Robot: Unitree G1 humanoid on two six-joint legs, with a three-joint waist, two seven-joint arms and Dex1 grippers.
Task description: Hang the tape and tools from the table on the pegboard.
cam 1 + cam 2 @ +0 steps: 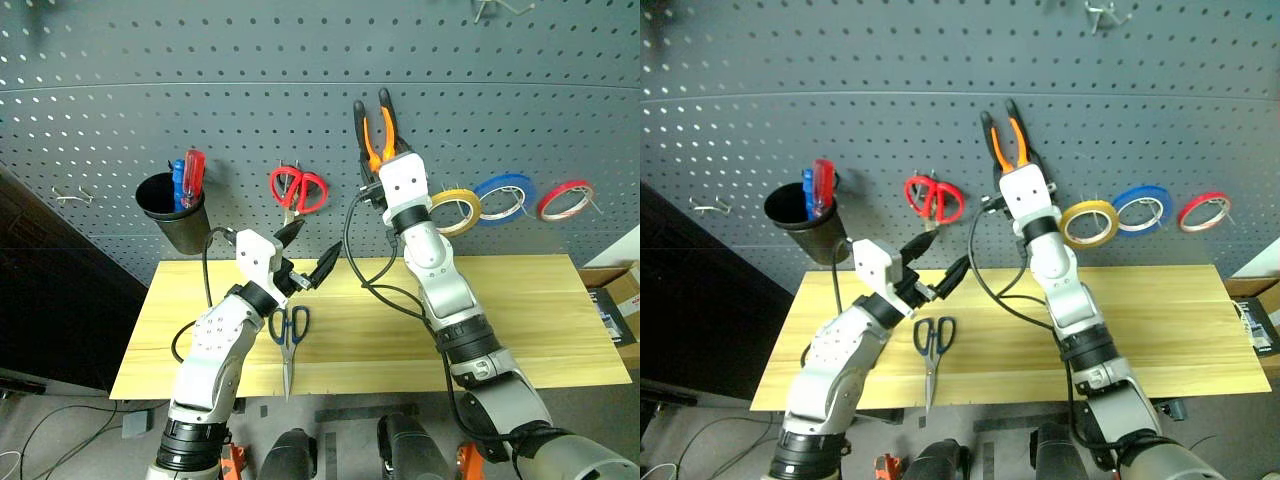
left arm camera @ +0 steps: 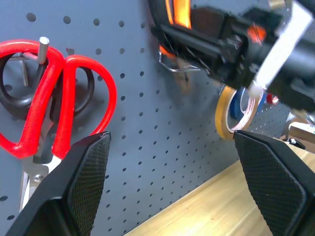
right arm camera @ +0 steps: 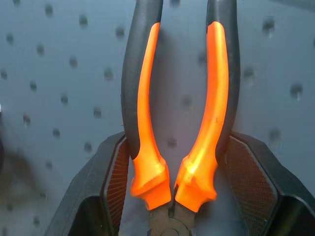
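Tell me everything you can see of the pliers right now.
The pliers have two curved handles, black on the outside and orange along the inner edges, of a rubbery-looking grip. They point handles up, spread slightly apart, held up in front of the grey pegboard. The right pincer grips them near the pivot, its textured pads against the handles' lower ends. The metal nose is hidden.

The right arm reaches up and forward, its wrist straight, and the right gripper [image 1: 385,160] clamps its fingers [image 3: 115,182] around the pliers [image 3: 179,113], handles pointing up. The left arm is bent lower, the left gripper [image 1: 311,250] empty with jaws spread wide.
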